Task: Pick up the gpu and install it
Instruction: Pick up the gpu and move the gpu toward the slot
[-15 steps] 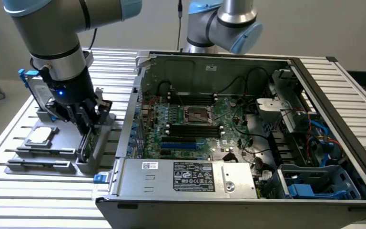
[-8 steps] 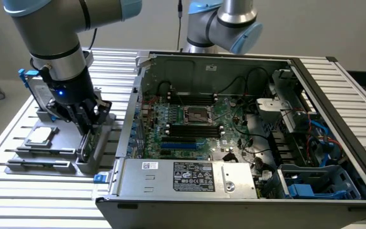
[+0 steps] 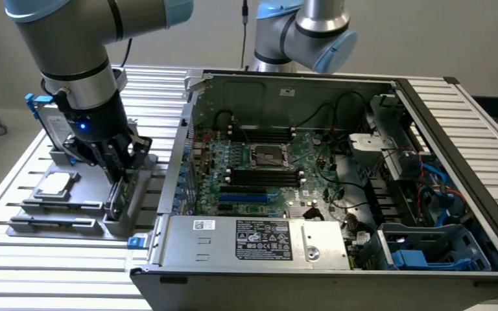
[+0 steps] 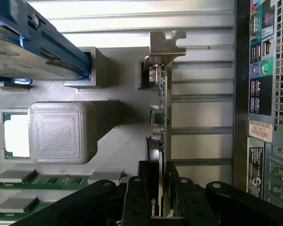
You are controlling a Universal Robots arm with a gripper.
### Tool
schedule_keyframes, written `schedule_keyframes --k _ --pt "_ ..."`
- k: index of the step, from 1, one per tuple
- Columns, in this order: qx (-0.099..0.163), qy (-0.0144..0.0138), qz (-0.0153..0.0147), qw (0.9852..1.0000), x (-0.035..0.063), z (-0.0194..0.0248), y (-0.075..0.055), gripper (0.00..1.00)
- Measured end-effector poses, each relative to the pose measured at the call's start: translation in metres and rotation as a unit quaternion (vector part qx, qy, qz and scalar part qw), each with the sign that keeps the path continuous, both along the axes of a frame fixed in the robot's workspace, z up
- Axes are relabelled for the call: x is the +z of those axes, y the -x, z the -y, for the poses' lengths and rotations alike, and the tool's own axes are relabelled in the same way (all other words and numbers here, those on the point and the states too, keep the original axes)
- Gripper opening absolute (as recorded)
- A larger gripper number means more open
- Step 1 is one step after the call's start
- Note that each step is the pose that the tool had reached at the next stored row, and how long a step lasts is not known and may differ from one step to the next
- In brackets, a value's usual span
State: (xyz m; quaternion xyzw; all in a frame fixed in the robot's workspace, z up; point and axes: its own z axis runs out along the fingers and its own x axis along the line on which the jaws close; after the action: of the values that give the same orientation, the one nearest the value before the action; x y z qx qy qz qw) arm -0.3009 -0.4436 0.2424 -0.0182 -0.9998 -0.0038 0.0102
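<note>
Arm's gripper (image 3: 119,170) (image 4: 163,188) low over grey holder (image 3: 59,217) (image 4: 118,136), fingers pressed on both faces of gpu (image 3: 119,201) (image 4: 162,117), closed on it. The gpu stands on edge in holder slot, silver bracket at far end from gripper. Holder sits on bench (image 3: 50,272), at exterior view's left of open computer case (image 3: 275,76). Hard drive (image 3: 46,120) (image 4: 33,52) in blue frame near.

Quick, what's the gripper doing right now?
Gripper: closed on the gpu, which stands on edge in the grey holder.
</note>
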Motion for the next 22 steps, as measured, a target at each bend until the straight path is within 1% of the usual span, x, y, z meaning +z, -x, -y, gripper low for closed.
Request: schedule_keyframes --k 3,6,11,15,22 --pt "0.0 -0.0001 0.0 1.0 0.0 0.0 0.0 0.27" --pt "0.0 -0.0011 0.0001 1.0 0.001 0.0 0.0 0.27" --pt "0.0 -0.0034 0.0 1.0 0.0083 0.0 0.0 0.27" --pt "0.0 -0.0043 0.0 1.0 0.021 0.0 0.0 0.27" --pt "0.0 -0.0049 0.0 1.0 0.0519 0.0 0.0 0.27"
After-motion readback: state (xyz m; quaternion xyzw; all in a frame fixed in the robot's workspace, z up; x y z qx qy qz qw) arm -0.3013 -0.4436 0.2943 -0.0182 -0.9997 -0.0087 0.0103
